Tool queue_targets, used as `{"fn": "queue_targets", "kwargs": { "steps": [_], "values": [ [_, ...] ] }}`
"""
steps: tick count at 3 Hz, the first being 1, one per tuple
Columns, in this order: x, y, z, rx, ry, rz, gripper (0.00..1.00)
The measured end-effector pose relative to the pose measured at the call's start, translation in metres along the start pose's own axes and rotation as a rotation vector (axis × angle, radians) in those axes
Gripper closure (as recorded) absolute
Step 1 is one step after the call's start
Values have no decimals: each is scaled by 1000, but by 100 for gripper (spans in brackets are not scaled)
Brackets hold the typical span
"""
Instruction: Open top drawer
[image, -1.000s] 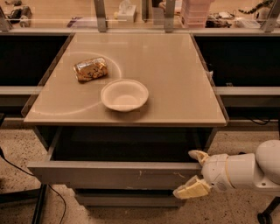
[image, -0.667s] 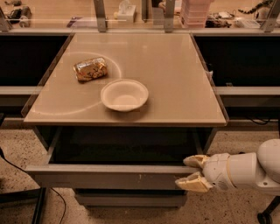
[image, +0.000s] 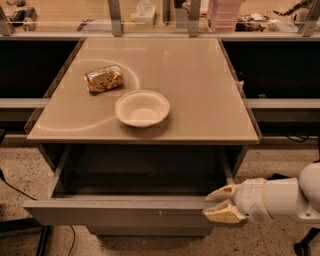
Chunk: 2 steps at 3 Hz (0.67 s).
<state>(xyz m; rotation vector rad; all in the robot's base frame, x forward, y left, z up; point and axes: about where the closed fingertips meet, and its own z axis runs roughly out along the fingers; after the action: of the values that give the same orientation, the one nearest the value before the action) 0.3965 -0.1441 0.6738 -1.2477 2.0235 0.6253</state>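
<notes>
The top drawer (image: 120, 212) is a wide grey flat-fronted drawer under the beige table top. It is pulled out toward me, and its dark interior (image: 145, 170) shows. Small pale scratch marks sit right of centre on its face. My gripper (image: 220, 202), with pale yellow fingers (image: 222, 214) on a white arm, is at the right end of the drawer front. One finger lies above the front's top edge and one lies against its face, so the front's right end sits between them.
A white bowl (image: 142, 108) and a wrapped snack packet (image: 103, 78) lie on the beige table top (image: 200, 75). Dark shelves flank the table left and right. A lower drawer front shows below. Speckled floor with black cables lies around the base.
The top drawer has slid further out toward me. My gripper has moved toward me with the drawer front, and its fingers have closed in on it.
</notes>
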Motion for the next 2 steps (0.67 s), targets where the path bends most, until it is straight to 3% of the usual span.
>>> {"fn": "queue_targets", "kwargs": {
  "steps": [1,2],
  "values": [
    [-1,6,-4,7,-11,-21,100],
    [-1,6,-4,7,-11,-21,82]
  ]
}}
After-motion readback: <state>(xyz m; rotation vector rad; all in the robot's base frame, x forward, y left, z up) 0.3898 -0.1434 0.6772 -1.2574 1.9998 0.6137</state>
